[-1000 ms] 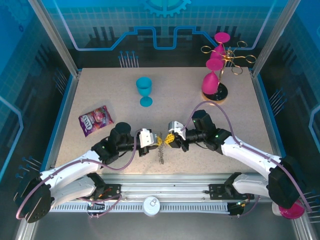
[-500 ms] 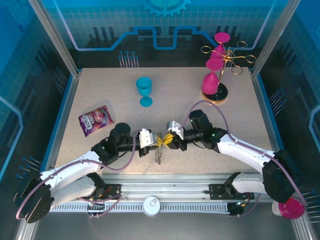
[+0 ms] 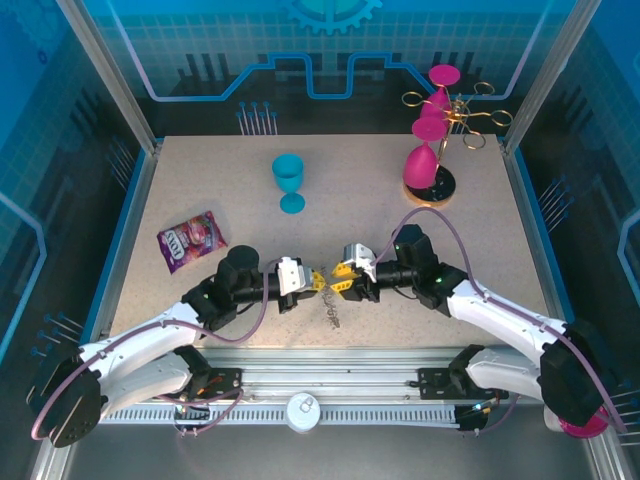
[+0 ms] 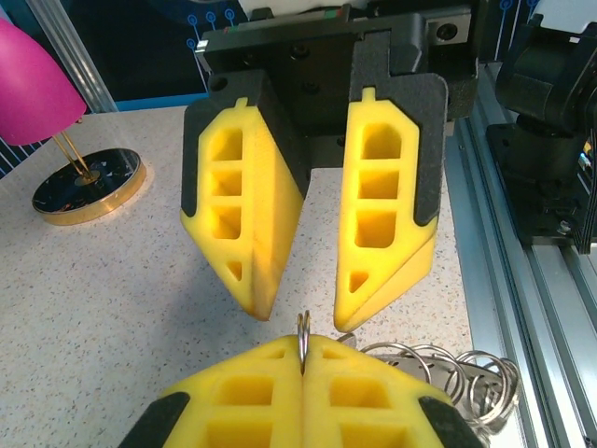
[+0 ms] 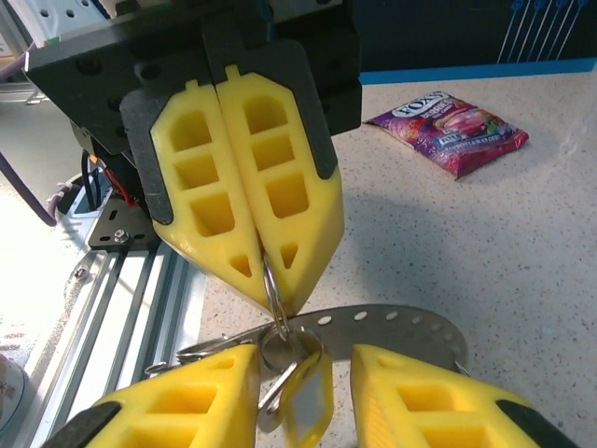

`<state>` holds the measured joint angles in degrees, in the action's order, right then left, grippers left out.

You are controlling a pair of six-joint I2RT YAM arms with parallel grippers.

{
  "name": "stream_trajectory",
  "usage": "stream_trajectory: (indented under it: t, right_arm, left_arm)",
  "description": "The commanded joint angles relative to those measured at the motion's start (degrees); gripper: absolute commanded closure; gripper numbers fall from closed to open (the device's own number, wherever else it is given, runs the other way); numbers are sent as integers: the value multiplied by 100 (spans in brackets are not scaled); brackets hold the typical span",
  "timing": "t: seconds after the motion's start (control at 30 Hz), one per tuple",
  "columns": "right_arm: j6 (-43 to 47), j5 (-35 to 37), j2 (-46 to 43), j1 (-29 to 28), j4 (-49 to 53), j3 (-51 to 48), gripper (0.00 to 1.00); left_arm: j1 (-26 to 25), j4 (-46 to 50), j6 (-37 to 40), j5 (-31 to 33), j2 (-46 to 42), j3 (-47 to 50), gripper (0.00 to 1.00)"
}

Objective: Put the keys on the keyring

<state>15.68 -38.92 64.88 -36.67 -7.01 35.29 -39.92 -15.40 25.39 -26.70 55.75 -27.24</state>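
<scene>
A blue goblet [image 3: 289, 183] stands upright toward the far middle of the speckled table [image 3: 370, 205]. A purple candy bag [image 3: 192, 240] lies flat near the left edge. At the far right, a gold rack [image 3: 458, 118] on a dark round base holds two pink goblets [image 3: 426, 152] upside down.

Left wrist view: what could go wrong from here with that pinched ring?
The left hand pinches the thin ring only at its very tip, so it may twist or slip out. The right hand is open around the dangling keys and yellow tag; closing could grab the tag instead.
</scene>
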Motion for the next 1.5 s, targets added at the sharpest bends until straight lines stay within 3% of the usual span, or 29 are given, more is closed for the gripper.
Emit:
stream_trajectory:
  t: [0.0,0.43,0.63,0.77,1.17,1.47]
  right_arm:
    - [80,-284,36,49,-318,-9,69]
    - [-12,-482,462,-16,-652,151,80]
    - [47,-490,483,-14,-674,206,100]
    - [303,-368,412,-15,-162,309,100]
    - [1259,230,531,-180,2241,1274,100]
    - [1347,367,660,-313,2722,1748,100]
  left_arm:
    - [-25,-268,-56,-190,-108,17,100]
    - [-26,-292,-85,-226,-82,11,100]
    - [-29,-284,-94,-144,-38,17,100]
    - [-31,-93,-15,130,-38,-4,91]
    - [-31,842,327,413,251,-430,90]
    - [-25,1099,398,346,323,-527,90]
